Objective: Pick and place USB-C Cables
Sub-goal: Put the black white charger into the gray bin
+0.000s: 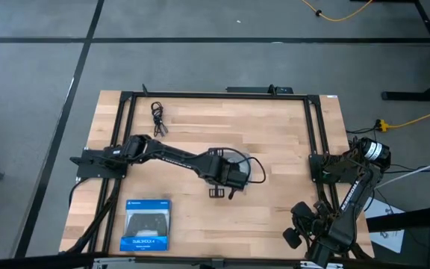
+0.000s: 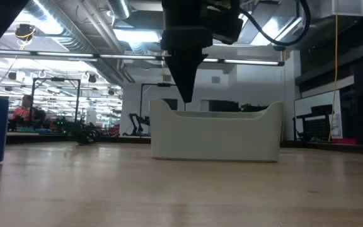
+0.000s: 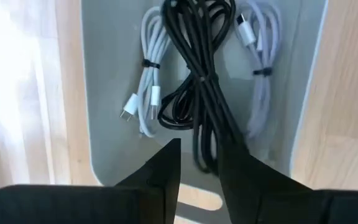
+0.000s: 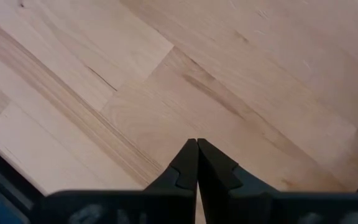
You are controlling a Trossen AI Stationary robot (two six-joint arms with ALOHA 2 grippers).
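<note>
My left gripper [image 3: 201,163] hangs fingers-down over a light grey tray [image 3: 110,93] near the table's middle [image 1: 226,178], partly open above a black USB-C cable [image 3: 205,87]. In the tray lie two white bundled cables [image 3: 149,81] [image 3: 260,74] and another black coil [image 3: 174,113]. One more black cable [image 1: 157,118] rests flat on the wood toward the far left. In the low view the fingers [image 2: 186,85] taper to a point just above the tray's [image 2: 216,135] rim. My right gripper [image 4: 196,163] is shut over bare wood at the near right corner [image 1: 304,224]. My left gripper holds its two fingers apart above one end of the black cable bundle [image 3: 207,146], coming from above and pointing down. The bundle runs lengthwise away from the fingertips, over the other cables in the tray; whether its far end rests on them I cannot tell.
A blue-and-black boxed game controller [image 1: 146,224] lies at the near left of the table. A black metal frame [image 1: 125,134] runs along the left, far and right sides. The tray's walls [image 2: 162,126] stand taller at its ends. Bare wood spreads between the tray and the right arm.
</note>
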